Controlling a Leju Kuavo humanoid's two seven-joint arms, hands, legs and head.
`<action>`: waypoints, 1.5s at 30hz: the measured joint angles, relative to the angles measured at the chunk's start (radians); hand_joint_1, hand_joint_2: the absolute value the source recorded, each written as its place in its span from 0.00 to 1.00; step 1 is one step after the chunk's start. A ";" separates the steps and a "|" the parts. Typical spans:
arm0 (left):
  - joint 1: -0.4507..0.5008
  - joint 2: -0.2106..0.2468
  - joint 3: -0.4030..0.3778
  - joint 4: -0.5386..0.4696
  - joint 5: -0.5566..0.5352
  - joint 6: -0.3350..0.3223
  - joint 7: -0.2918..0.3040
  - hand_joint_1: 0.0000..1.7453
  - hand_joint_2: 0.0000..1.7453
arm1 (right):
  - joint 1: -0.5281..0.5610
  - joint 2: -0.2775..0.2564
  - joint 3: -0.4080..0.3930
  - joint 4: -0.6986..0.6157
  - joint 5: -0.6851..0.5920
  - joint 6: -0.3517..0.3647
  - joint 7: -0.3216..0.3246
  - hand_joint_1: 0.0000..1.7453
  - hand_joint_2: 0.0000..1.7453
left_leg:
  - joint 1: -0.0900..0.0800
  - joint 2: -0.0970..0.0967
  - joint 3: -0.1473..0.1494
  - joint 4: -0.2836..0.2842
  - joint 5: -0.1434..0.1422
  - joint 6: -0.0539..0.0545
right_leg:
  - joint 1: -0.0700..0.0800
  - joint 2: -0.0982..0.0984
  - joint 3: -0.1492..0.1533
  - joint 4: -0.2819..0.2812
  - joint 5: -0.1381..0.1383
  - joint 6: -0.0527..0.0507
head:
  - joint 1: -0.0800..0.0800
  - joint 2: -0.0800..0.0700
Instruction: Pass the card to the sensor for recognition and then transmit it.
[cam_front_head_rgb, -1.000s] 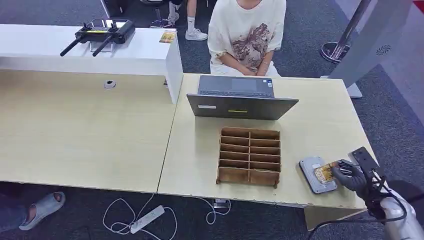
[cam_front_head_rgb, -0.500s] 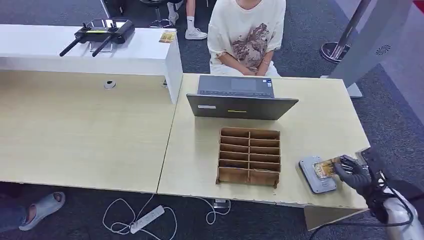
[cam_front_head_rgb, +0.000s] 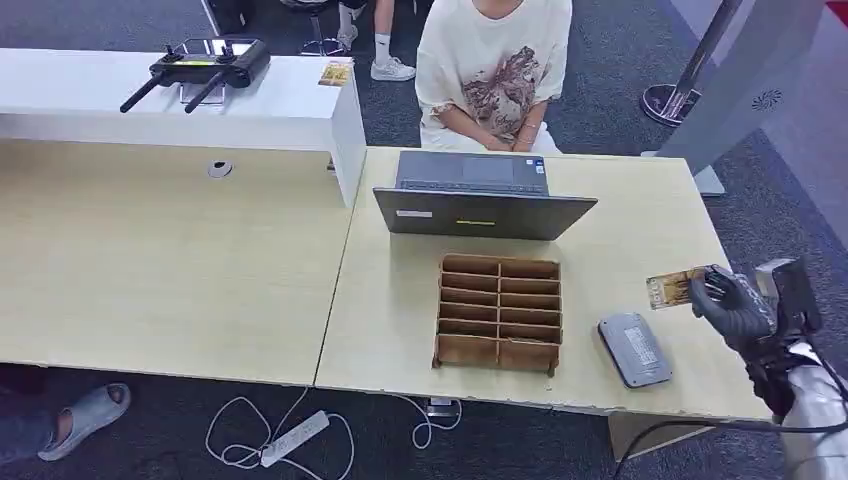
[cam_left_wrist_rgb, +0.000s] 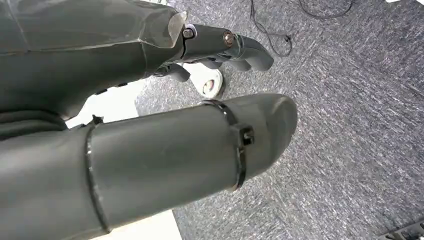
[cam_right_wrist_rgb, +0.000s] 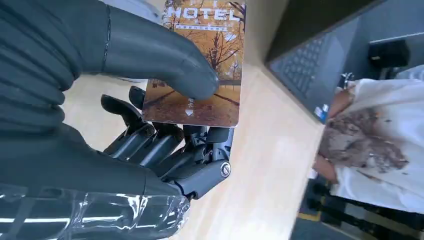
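My right hand (cam_front_head_rgb: 734, 304) pinches an orange hotel card (cam_front_head_rgb: 672, 288) between thumb and fingers, raised above the table's right edge. The right wrist view shows the card (cam_right_wrist_rgb: 205, 65) close up, with an autumn picture and the word HOTEL, under my thumb (cam_right_wrist_rgb: 150, 55). The grey sensor pad (cam_front_head_rgb: 634, 349) lies flat near the table's front right corner, below and left of the card, with nothing on it. In the left wrist view my left hand (cam_left_wrist_rgb: 165, 130) hangs over grey carpet with nothing in it, its fingers apart.
A wooden slotted organizer (cam_front_head_rgb: 498, 312) stands mid-table, left of the sensor. An open laptop (cam_front_head_rgb: 482, 197) sits behind it, and a person in a cream shirt (cam_front_head_rgb: 494, 70) sits facing it. A white counter (cam_front_head_rgb: 170, 95) carries a controller at far left.
My right hand has lifted the card off the sensor pad and carried it up and farther from the front edge, to the right. The pad now lies bare.
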 joint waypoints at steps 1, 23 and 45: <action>0.000 0.000 0.000 0.000 -0.003 -0.001 0.001 0.00 0.00 | -0.008 -0.001 -0.001 -0.006 -0.004 0.001 -0.003 1.00 1.00 | 0.000 0.000 0.000 0.000 0.000 0.000 | 0.000 0.000 0.000 0.000 0.000 0.000 | 0.000 0.000; -0.024 -0.006 0.000 0.000 -0.004 -0.023 0.009 0.00 0.00 | -0.288 0.074 0.062 -0.122 0.051 -0.220 0.008 1.00 1.00 | 0.000 0.000 -0.001 0.000 0.001 0.000 | 0.000 0.000 0.000 0.001 0.000 0.000 | 0.000 0.000; -0.031 -0.008 0.000 0.000 -0.005 -0.040 -0.006 0.00 0.00 | -0.613 0.288 0.348 -0.042 0.530 -0.545 0.074 1.00 1.00 | 0.001 0.000 0.000 0.000 0.001 -0.001 | 0.000 0.001 -0.001 0.002 0.000 0.000 | 0.000 0.000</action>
